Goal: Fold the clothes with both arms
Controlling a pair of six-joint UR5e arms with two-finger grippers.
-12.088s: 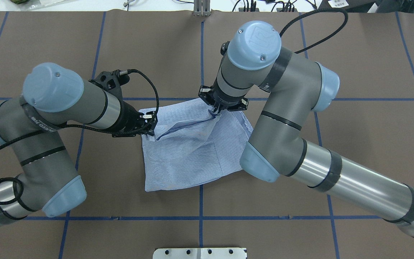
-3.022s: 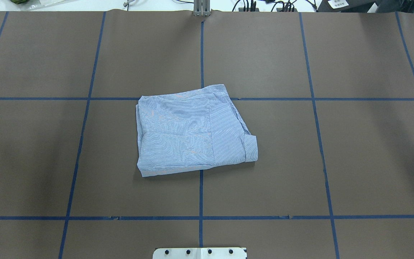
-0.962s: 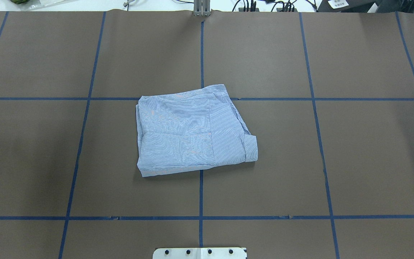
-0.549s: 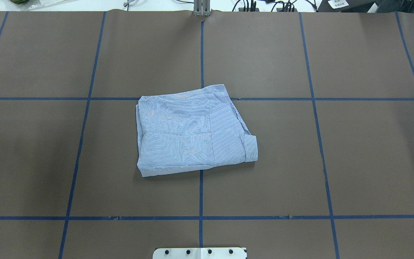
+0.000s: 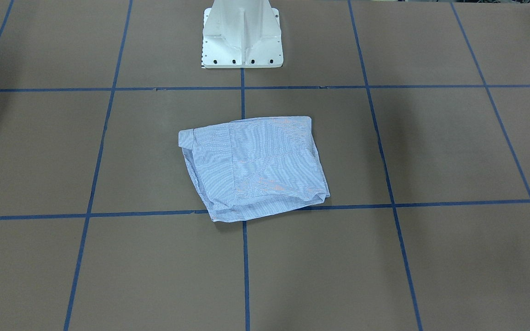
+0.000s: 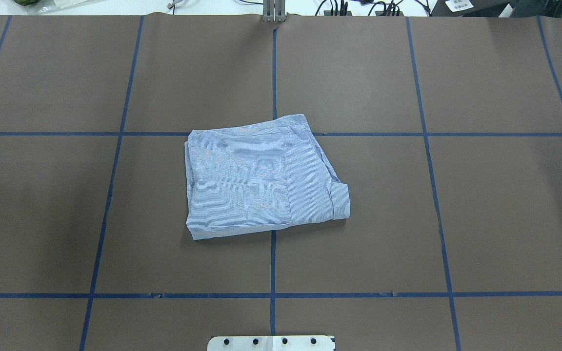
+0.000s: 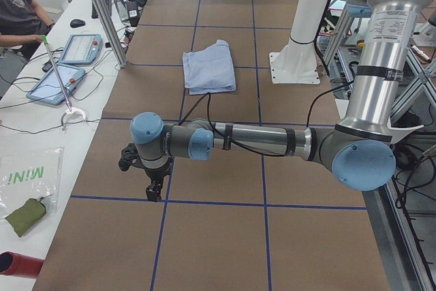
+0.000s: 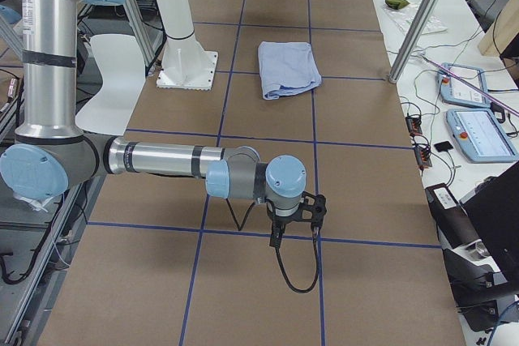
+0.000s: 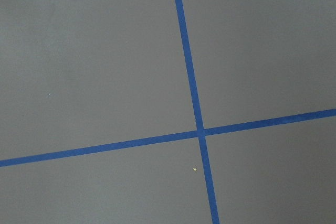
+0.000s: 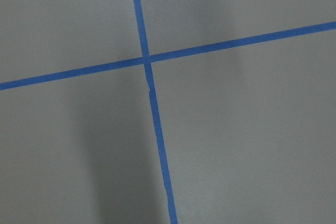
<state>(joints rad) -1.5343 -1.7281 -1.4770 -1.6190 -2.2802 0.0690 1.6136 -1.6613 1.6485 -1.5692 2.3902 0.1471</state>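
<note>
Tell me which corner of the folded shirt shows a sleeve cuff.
The corner on the robot's right, on its near side: there the cuff of the shirt sticks out as a band. The other three corners are plain folded cloth.

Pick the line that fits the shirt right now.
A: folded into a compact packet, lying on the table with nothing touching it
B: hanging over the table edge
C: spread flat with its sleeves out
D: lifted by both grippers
A: the shirt lies folded on the table, while the left gripper and right gripper hang well away from it.
</note>
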